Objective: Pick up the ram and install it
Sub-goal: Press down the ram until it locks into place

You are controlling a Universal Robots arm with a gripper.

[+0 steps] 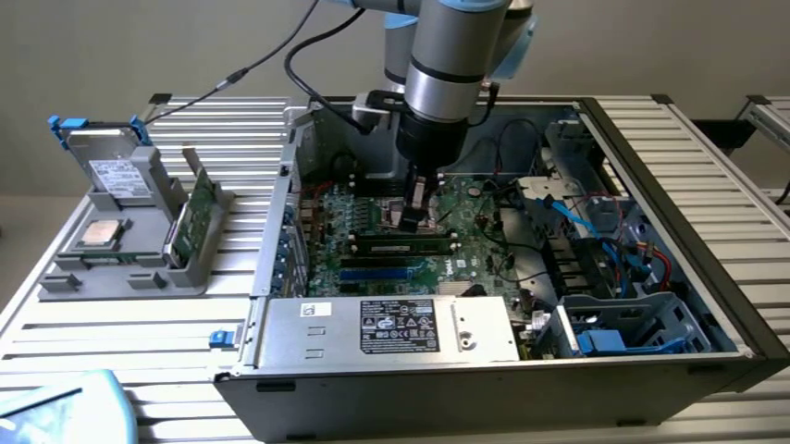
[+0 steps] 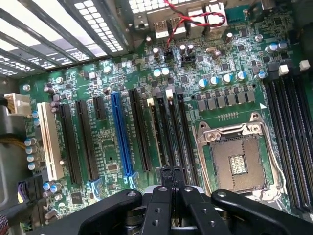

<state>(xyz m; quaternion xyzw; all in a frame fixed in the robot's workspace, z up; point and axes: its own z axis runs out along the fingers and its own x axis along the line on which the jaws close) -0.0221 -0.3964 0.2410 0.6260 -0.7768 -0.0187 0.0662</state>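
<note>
While the silver and grey robot arm reaches down into the open black computer case, its black gripper hangs just above the green motherboard. The jaws are closed together and I see nothing between them. The ram, a long narrow dark-green stick with black chips, stands on edge across the motherboard in the exterior view, just below the gripper and apart from it. Whether it sits fully in a slot, I cannot tell.

From the wrist view, the gripper has its tips pressed together over the long black memory slots, beside the square metal processor socket and a blue expansion slot. On the exterior view's left, a grey plastic holder stands on the ribbed metal desk with a taller green board upright in it.
</note>
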